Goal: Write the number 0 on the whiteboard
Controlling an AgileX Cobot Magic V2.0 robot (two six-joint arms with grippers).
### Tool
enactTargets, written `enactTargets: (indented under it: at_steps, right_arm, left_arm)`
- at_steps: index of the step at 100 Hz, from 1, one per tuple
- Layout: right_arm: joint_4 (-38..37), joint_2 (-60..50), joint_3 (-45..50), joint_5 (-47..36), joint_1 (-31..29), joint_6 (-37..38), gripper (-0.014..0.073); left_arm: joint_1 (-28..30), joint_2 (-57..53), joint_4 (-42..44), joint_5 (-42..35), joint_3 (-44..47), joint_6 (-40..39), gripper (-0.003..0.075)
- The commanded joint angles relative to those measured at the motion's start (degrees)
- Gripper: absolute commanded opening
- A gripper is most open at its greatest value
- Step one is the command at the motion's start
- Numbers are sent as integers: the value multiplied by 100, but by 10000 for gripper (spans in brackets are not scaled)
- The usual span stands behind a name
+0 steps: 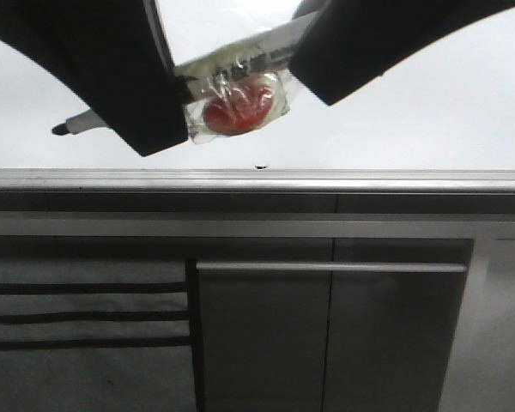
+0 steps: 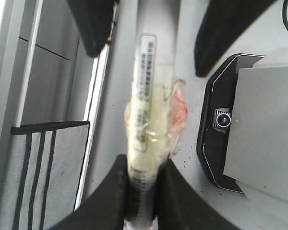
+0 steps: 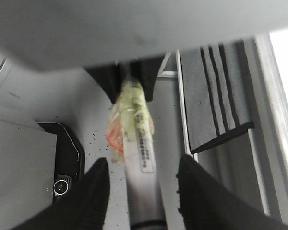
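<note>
The whiteboard fills the upper front view, with its grey metal rim below. No number 0 shows on it, only a tiny black speck by the rim. My left gripper is shut on a grey marker wrapped in clear tape with a red patch. The marker's black tip points left in front of the board. My right gripper is open, with its fingers on either side of the marker's rear end and not touching it.
Below the board are grey cabinet fronts with a long handle and a grey cloth with black stripes. A black camera mount on a grey base lies below the arms and also shows in the right wrist view.
</note>
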Motion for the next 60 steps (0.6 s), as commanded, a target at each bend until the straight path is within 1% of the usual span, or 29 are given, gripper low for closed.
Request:
enactTargets:
  at_steps: [1,9,14,33,40,60]
  right_arm:
    - [267,-102,-180,-210,14,-67,299]
    - [267,-102,-180,-160,14,-67,296]
    - [267,-102,-180,-117,14,-67,276]
    - [267,-102,-180,-48,14,-67,108]
    - [267,-102,-180,-48,14,-67,70]
    - [267,-102,-180,-48,14,-67,36]
  left_arm:
    - [-35,-130,-55,-302,-192,6,-20]
    - [-35,-130,-55,-337,-192,17,-20]
    - [-35,-130,-55,-359,-192,17,-20]
    - [-35,-130,-55,-432,-192,17,-20]
    - [-35,-130,-55,-453,-192,17,-20]
    - [-35,-130,-41,-538,-192,17,-20]
